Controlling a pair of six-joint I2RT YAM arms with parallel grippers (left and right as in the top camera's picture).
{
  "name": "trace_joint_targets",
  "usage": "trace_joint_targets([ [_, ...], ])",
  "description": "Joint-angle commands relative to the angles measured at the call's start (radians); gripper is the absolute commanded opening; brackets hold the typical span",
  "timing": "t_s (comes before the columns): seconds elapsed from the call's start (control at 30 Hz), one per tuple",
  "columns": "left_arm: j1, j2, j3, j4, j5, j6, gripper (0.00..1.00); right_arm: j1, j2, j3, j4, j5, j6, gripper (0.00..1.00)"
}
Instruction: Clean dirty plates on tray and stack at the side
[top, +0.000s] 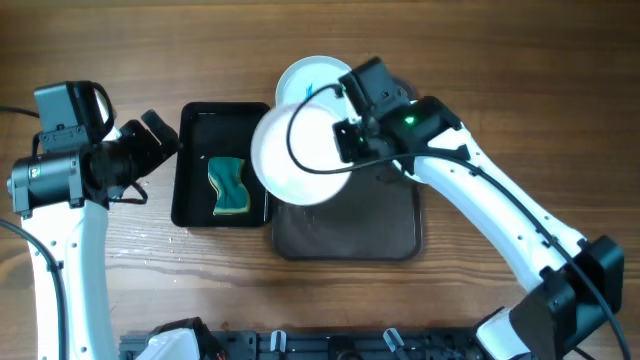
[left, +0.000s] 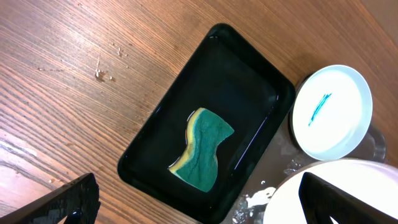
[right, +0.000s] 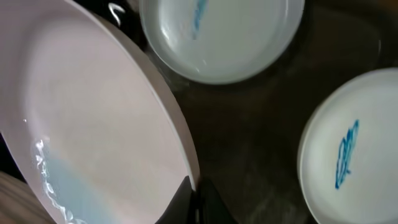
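The right tool (top: 348, 138) was clenched on the three-o'clock rim of a wet, round white plate (top: 298, 152), which I reckoned could slip.

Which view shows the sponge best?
The left wrist view: the sponge lies whole and large in the black tray, its yellow edge and green top clear. Overhead shows the sponge smaller but unobstructed. The right wrist view misses it.
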Motion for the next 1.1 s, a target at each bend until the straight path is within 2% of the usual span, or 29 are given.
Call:
trace_joint_targets([
  [0.0, 0.005, -0.005, 0.014, 0.000, 0.011, 0.005, 1.00, 0.058, -0.017, 0.086, 0.054, 0.074, -0.017, 0.04],
  [0.23, 0.005, -0.005, 0.014, 0.000, 0.011, 0.005, 1.00, 0.197, 0.079, 0.095, 0.320, 0.304, -0.059, 0.04],
  [0.4, 0.005, -0.005, 0.014, 0.000, 0.011, 0.005, 1.00, 0.302, 0.163, 0.094, 0.551, 0.587, -0.273, 0.04],
  [0.47, 0.005, -0.005, 0.014, 0.000, 0.011, 0.005, 1.00, 0.334, 0.171, 0.094, 0.608, 0.689, -0.317, 0.04],
  [0.7, 0.005, -0.005, 0.014, 0.000, 0.011, 0.005, 1.00, 0.369, 0.171, 0.094, 0.697, 0.766, -0.478, 0.04],
  [0.97, 0.005, -0.005, 0.014, 0.000, 0.011, 0.005, 1.00, 0.405, 0.171, 0.094, 0.750, 0.770, -0.760, 0.04],
  [1.07, 0.005, -0.005, 0.014, 0.000, 0.011, 0.005, 1.00, 0.422, 0.171, 0.094, 0.762, 0.796, -0.808, 0.04],
])
